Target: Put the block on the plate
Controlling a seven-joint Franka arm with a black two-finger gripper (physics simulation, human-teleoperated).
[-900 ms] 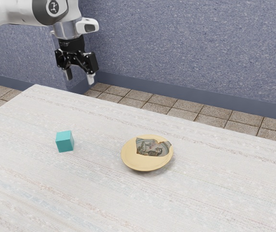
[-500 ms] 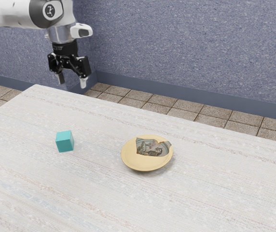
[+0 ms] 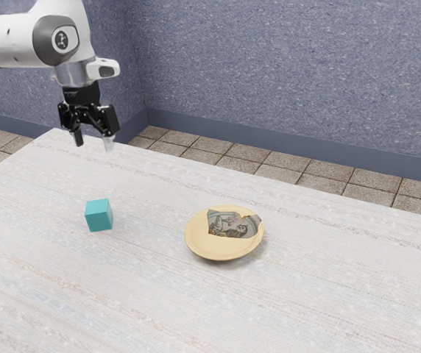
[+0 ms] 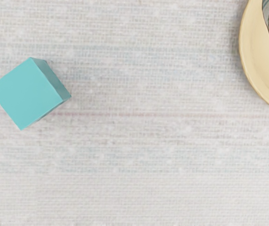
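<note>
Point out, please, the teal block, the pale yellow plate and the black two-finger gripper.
Teal block (image 4: 25, 93): wrist view, on its top face.
Pale yellow plate (image 3: 219, 247): exterior view, on its bare surface.
Black two-finger gripper (image 3: 93, 141): exterior view, midway between its fingertips.

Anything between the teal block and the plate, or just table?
Just the pale, faintly striped tabletop between the teal block and the plate. Both the exterior and wrist views show that stretch.

The table (image 3: 151, 294) is leaving a wide lane between the block (image 3: 98, 215) and the plate (image 3: 221, 251), whose rim and patterned, jagged piece (image 3: 229, 226) are leaving low passage there clear.
</note>
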